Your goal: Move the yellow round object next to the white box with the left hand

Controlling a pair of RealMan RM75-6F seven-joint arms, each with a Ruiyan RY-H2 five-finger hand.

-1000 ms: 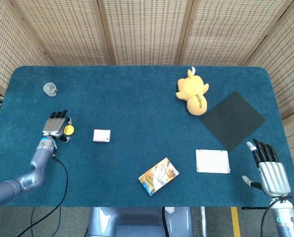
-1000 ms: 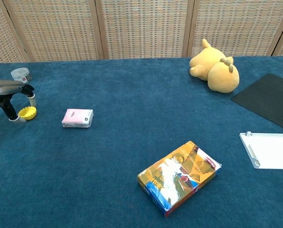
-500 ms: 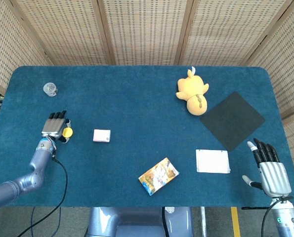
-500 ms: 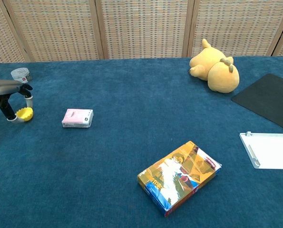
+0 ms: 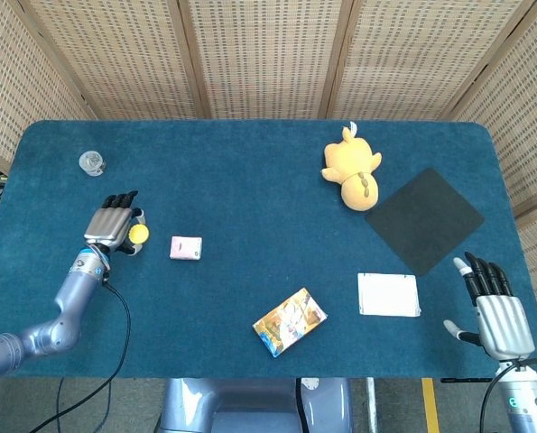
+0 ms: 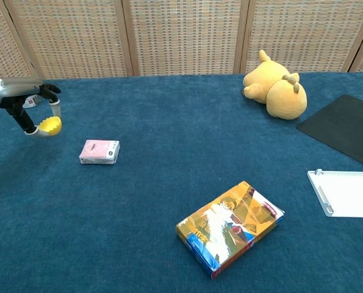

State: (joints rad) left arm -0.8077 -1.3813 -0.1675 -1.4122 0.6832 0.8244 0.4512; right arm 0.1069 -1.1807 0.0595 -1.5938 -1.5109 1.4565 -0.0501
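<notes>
My left hand pinches the small yellow round object and holds it lifted above the blue table at the left. The white box lies flat far off at the front right of the table. My right hand stands open beyond the white box's right side, at the table's front right corner, with nothing in it; the chest view does not show it.
A small pink pack lies just right of my left hand. A colourful box sits front centre. A yellow plush toy, a black mat and a small jar are further back.
My left hand has risen off the table with the yellow round object and shifted slightly right and back. The right hand has not moved.
</notes>
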